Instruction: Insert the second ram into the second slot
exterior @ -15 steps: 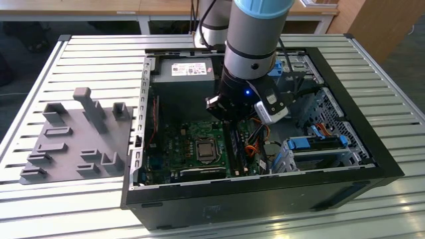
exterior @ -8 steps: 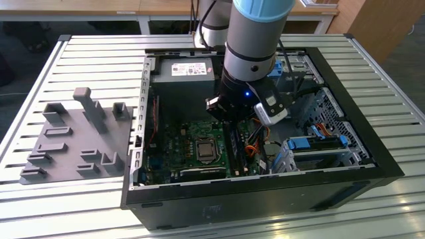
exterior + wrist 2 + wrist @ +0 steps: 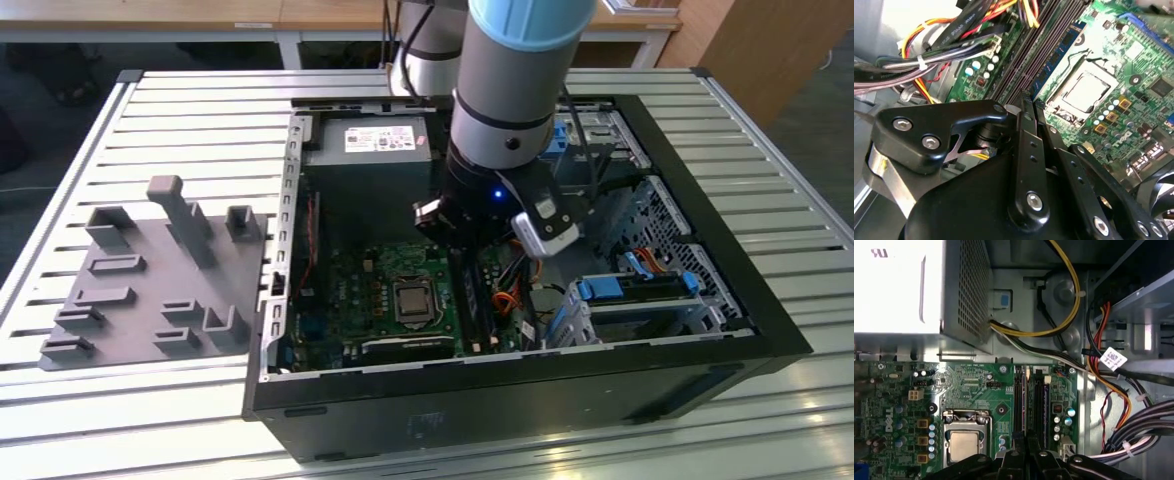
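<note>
Your gripper (image 3: 1026,102) is by the thin blue memory stick (image 3: 1056,62), though whether it holds it cannot be told; it stands upright along the dark slot (image 3: 1018,395).

— Where is the computer case (image 3: 534,385)?
— On the table (image 3: 200,110); the holder plate (image 3: 134,300) lies beside it, at the exterior view's left.
— Inside?
— The memory slots (image 3: 470,295) run just beside the processor socket (image 3: 411,298).

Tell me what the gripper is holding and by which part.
It cannot be told. The gripper sits low over the memory slots, its tip by one end of a blue memory stick standing there; any grip is hidden.
</note>
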